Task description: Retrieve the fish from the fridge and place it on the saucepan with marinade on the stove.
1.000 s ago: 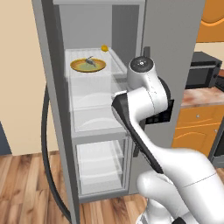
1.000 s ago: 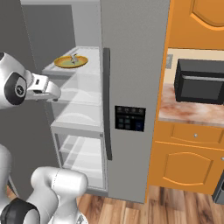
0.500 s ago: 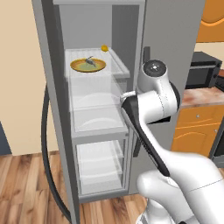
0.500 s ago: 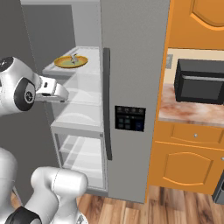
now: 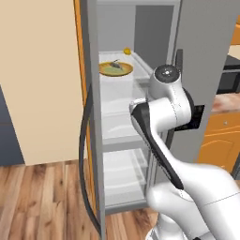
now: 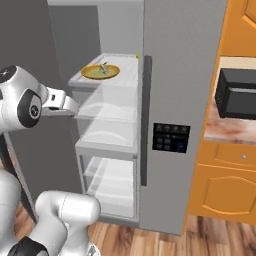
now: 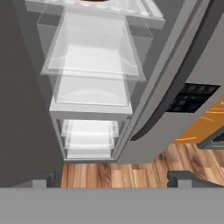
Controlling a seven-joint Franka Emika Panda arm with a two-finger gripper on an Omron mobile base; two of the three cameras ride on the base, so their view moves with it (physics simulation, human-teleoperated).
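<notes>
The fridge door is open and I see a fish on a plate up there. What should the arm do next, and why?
Probably raise the open end effector toward the upper shelf: the fish lies on the yellow plate inside the fridge, and the hand points at the lower drawers.

fridge (image 6: 185, 100): open on its left half, straight ahead of the pincer (image 7: 111, 178)
plate (image 6: 100, 71): on the upper shelf inside, above the pincer
fish (image 5: 116, 65): on the plate
small ball (image 5: 126, 50): behind the plate, same shelf
drawers (image 7: 92, 61): under that shelf (stacked), before the pincer
microwave (image 6: 237, 93): on the counter, right of the fridge
</notes>
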